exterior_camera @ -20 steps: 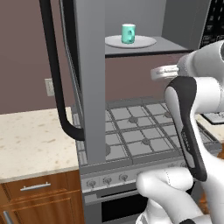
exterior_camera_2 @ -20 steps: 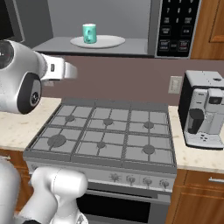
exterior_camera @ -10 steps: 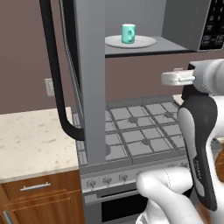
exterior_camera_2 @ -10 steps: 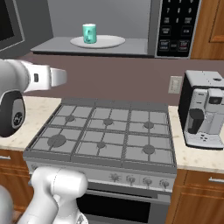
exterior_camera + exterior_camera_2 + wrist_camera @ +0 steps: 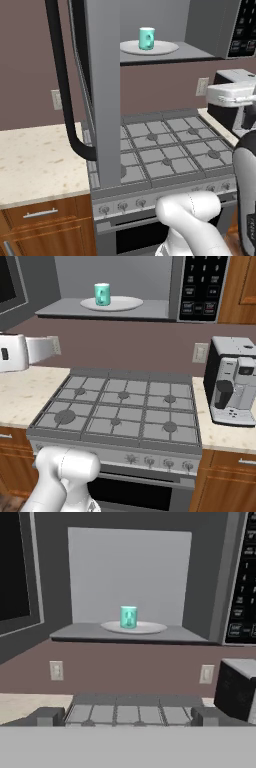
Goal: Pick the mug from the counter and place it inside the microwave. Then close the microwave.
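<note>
The arm (image 5: 192, 220) was built of glossy white, rounded shell segments, with a dark band running along one link (image 5: 245, 200) at the right edge of the left base view. The hand (image 5: 15, 352) was a white boxy block bearing a small dark mark and ending in a paler grey section. Two small dark finger tips (image 5: 47, 716) were squared and matte.

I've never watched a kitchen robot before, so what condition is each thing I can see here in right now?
Small teal ceramic mug: upright on the white round plate, inside the microwave.
Large grey microwave: door swung wide open.
End effector: open, holding nothing.
Grey gas stovetop: no flames visible.
Grey-black coffee machine: standing on the beige speckled counter.
</note>
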